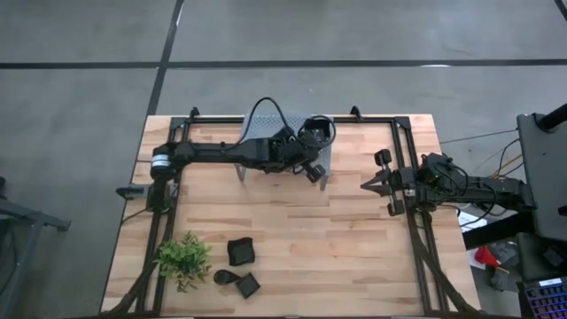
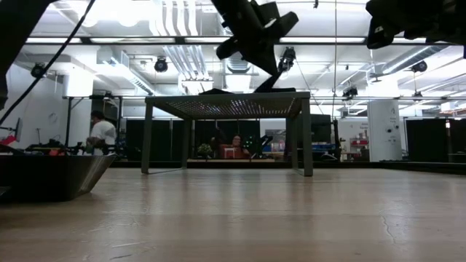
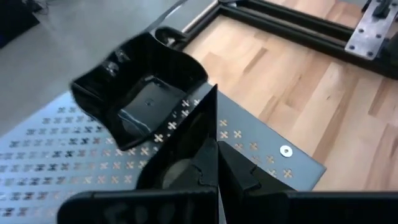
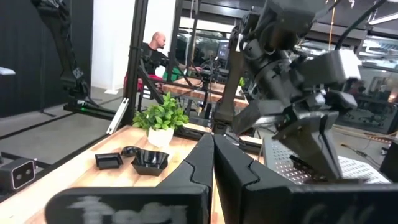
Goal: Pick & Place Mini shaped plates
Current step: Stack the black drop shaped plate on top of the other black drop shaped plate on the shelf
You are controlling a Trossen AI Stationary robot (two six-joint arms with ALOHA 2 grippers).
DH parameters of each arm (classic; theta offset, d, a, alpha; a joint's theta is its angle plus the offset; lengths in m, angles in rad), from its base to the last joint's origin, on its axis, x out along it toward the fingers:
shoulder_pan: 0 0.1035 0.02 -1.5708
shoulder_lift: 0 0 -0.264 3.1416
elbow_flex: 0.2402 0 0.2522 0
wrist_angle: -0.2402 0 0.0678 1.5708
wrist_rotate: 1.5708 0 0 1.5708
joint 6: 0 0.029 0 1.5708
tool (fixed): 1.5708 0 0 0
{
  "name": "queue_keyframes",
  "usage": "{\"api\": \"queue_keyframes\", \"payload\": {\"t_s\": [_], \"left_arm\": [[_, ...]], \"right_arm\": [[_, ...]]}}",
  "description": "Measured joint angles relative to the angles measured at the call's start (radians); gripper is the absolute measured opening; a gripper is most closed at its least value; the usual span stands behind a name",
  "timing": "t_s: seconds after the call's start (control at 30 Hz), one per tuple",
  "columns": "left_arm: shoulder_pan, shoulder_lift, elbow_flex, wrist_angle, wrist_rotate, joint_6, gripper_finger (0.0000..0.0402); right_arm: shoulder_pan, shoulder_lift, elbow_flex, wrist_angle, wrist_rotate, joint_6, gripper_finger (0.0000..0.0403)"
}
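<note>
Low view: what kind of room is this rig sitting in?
Probably an open robotics lab or workshop: exposed ceiling ducts and strip lights, other benches with equipment behind the grey rack, and a person working.

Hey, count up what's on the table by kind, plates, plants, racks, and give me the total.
Black plates: 4
Plant: 1
Rack: 1
Total: 6
</note>
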Motion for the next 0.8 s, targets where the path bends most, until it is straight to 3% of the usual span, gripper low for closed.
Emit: {"api": "queue_keyframes", "payload": {"t_s": [0.8], "left_arm": [[0.000, 0.002, -0.003, -0.024, -0.019, 0.051, 0.0000]], "right_arm": [[0.000, 0.001, 0.000, -0.001, 0.000, 0.003, 0.0008]]}}
